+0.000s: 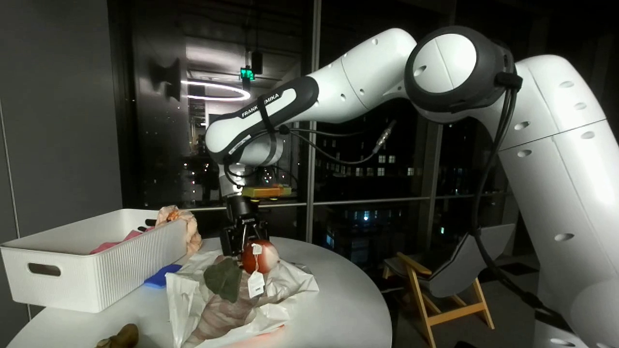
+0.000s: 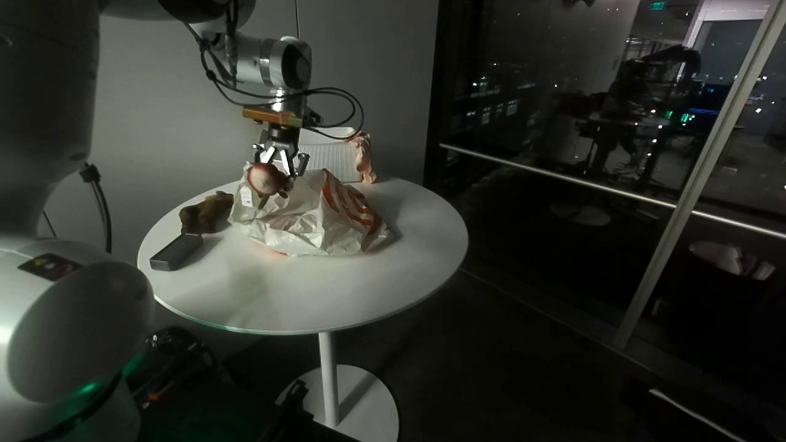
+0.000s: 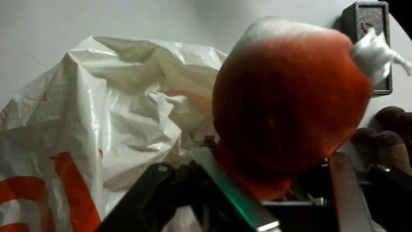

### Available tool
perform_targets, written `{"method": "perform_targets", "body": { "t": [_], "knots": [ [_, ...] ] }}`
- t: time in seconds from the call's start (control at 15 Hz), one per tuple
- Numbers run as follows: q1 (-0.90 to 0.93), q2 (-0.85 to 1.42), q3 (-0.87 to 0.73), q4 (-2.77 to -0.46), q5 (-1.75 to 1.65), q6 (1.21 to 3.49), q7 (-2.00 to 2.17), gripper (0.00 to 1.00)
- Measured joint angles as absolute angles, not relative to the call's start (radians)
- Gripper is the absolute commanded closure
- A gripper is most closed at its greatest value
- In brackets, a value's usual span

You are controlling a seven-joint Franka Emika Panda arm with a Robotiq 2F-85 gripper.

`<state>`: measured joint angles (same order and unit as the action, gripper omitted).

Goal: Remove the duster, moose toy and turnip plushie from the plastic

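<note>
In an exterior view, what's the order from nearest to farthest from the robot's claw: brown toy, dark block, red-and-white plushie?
From the gripper, in an exterior view:
1. Red-and-white turnip plushie: right by its lower end.
2. Brown moose toy: on the table, left of the bag as pictured.
3. Dark, blocky duster: farther left, near the table's edge.

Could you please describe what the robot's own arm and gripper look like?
The arm is smooth, white and rounded, with dark grey joint covers. White lettering shows "FRANK" and "MIKA" either side of a black strap. Black cables run along it. The gripper is black with grey, metallic-looking finger pads.
</note>
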<state>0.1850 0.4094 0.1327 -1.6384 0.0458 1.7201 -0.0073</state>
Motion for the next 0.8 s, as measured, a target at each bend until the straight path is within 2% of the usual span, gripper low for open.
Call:
{"method": "perform_targets", "body": {
  "t": [0.8],
  "knots": [
    [0.17,0.309,0.127,-1.664,0.061,1.713,0.075,0.69]
  ]
}}
